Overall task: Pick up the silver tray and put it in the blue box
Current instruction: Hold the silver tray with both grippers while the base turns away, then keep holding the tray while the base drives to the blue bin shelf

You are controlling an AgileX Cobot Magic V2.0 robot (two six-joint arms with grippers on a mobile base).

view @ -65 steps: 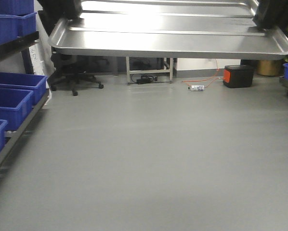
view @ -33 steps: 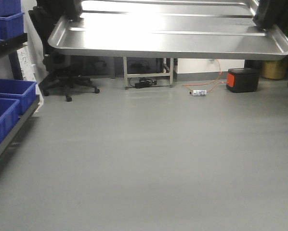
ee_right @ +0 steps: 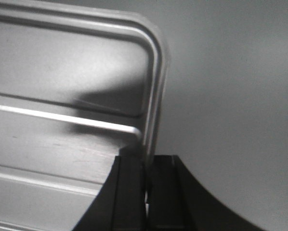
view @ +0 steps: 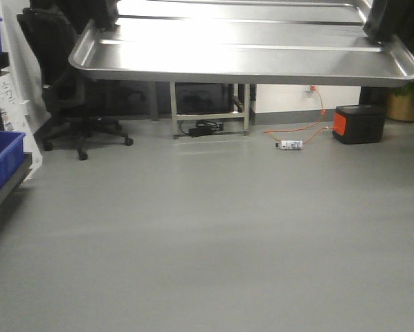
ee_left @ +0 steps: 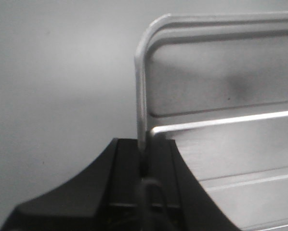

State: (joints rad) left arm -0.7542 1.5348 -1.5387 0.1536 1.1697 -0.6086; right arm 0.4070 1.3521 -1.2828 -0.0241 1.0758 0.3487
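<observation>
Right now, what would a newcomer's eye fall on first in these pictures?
The shiny tray spans the top of the front view, held above bare grey floor. The left gripper and right gripper each pinch one rim. Beyond, a chair stands left, a black-and-orange box right.

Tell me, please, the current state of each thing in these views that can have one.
silver tray, held in the air, roughly level, gripped at both ends.
left gripper, shut on the tray's rim.
right gripper, shut on the opposite rim.
blue box, on the rack at left, tray not in it.
office chair, upright, unoccupied.
bottle, lying on its side on the floor.
</observation>
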